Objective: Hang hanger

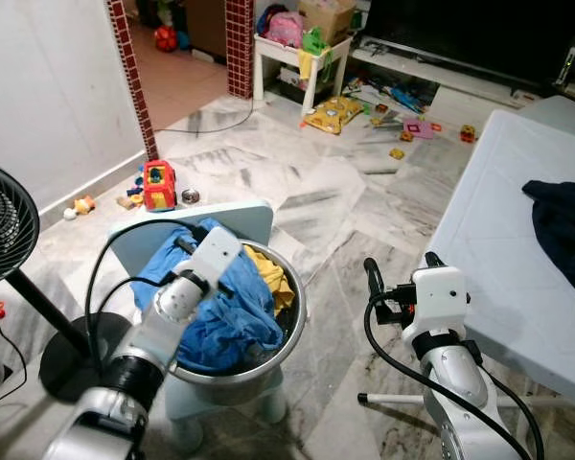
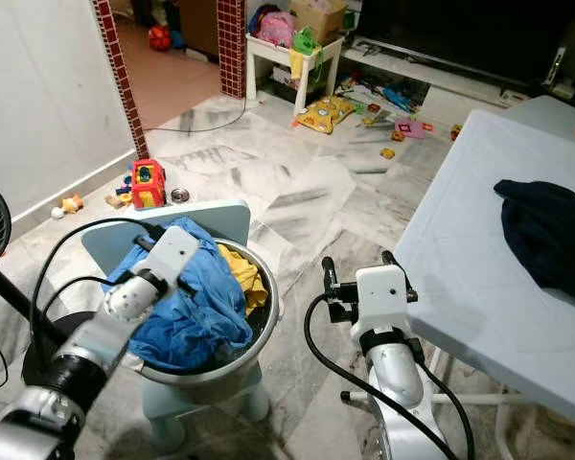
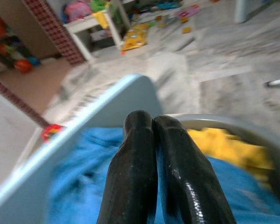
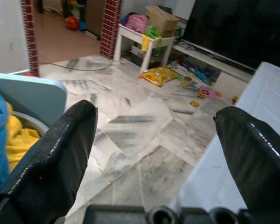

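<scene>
Head stereo pair: high, facing forward and down, both eyes sharing basin (image 1: pixel 292 331), white table (image 2: pixel 460 259) and marble floor (image 1: pixel 326 192) | left wrist: close along pressed-together fingers (image 3: pixel 144 172), blue cloth (image 3: pixel 74 200) just beyond | right wrist: between spread fingers (image 4: pixel 56 154), floor ahead.

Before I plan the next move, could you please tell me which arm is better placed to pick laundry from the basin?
Left. Its claw, shut, is right over the blue cloth in the basin; the right claw, open, is beside the table.
</scene>
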You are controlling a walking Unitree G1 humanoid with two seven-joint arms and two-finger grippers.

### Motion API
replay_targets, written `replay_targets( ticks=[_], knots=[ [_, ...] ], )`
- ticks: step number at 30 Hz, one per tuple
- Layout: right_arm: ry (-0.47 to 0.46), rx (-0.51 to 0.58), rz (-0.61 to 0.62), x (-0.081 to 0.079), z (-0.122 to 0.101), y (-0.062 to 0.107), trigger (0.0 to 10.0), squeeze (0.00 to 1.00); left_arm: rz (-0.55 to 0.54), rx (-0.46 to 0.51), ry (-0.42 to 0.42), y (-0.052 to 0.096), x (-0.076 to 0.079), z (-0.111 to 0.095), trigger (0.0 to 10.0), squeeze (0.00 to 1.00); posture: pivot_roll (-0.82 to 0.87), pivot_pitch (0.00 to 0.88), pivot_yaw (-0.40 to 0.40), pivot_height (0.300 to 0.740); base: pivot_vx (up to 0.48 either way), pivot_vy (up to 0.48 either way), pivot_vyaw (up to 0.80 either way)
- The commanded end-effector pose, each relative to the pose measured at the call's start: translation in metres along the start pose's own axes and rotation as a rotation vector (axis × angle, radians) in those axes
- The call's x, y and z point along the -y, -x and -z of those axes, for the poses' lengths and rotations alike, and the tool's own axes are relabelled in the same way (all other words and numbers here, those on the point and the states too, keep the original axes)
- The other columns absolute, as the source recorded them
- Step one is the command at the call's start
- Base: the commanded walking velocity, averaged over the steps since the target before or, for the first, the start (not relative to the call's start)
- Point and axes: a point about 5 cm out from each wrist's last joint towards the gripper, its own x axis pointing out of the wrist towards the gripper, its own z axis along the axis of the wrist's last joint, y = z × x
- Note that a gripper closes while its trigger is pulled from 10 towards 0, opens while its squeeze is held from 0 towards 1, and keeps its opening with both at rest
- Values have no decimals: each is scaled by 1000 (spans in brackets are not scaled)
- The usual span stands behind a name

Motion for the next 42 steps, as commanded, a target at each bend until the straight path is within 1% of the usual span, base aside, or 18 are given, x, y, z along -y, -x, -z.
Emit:
replay_targets(
  ticks=[1,3,4,7,8,11,12,15,16,17,21,25,26,29,33,37,39,42],
  knots=[
    [10,1,7,2,-1,1,10000,0,37,-21,43,6,8,3,10000,1000,83,52,-98,740,0,0,0],
    [10,0,6,2,-1,0,10000,0,41,-30,62,10,11,5,10000,1000,84,53,-98,740,0,0,0],
    [13,-1,3,2,0,0,10000,0,53,-34,98,18,15,7,10000,1000,88,52,-102,740,0,0,0],
    [16,-1,0,2,0,-1,10000,0,86,-39,178,30,17,9,10000,1000,88,52,-104,740,0,0,0],
    [16,-1,0,2,0,-1,10000,0,86,-39,178,30,17,9,10000,1000,88,52,-104,740,0,0,0],
    [18,-1,-3,2,0,-2,10000,0,129,-90,180,43,17,14,10000,1000,100,51,-108,740,0,0,0],
    [20,-2,-6,2,0,-3,10000,0,202,-133,150,51,21,19,10000,1000,107,53,-109,740,0,0,0],
    [20,0,-12,1,0,-6,10000,0,298,-169,107,59,27,24,10000,1000,116,50,-108,740,0,0,0],
    [19,2,-13,0,0,-7,10000,0,310,-171,99,60,28,23,10000,1000,116,49,-107,740,0,0,0],
    [19,3,-15,0,0,-8,10000,0,350,-173,68,62,31,22,10000,1000,116,46,-105,740,0,0,0],
    [19,4,-15,-1,0,-8,10000,0,372,-191,42,65,30,22,10000,1000,118,43,-100,740,0,0,0],
    [20,1,-14,0,2,-8,10000,0,410,-278,16,71,27,29,10000,1000,119,41,-97,740,0,0,0],
    [20,1,-14,0,2,-8,10000,0,410,-278,16,71,27,29,10000,1000,119,41,-97,740,0,0,0],
    [20,1,-14,-1,2,-8,10000,0,421,-324,69,74,29,33,10000,1000,120,38,-96,740,0,0,0],
    [21,4,-17,-2,1,-9,10000,0,428,-351,58,76,32,37,10000,1000,120,36,-95,740,0,0,0],
    [23,4,-19,-2,1,-10,10000,0,435,-406,91,77,33,47,10000,1000,122,35,-95,740,0,0,0],
    [23,4,-19,-2,1,-10,10000,0,435,-410,95,77,33,47,10000,1000,122,35,-95,740,0,0,0],
    [20,4,-21,-3,2,-10,10000,0,437,-451,110,77,34,54,10000,1000,124,43,-93,740,0,0,0]
  ],
)
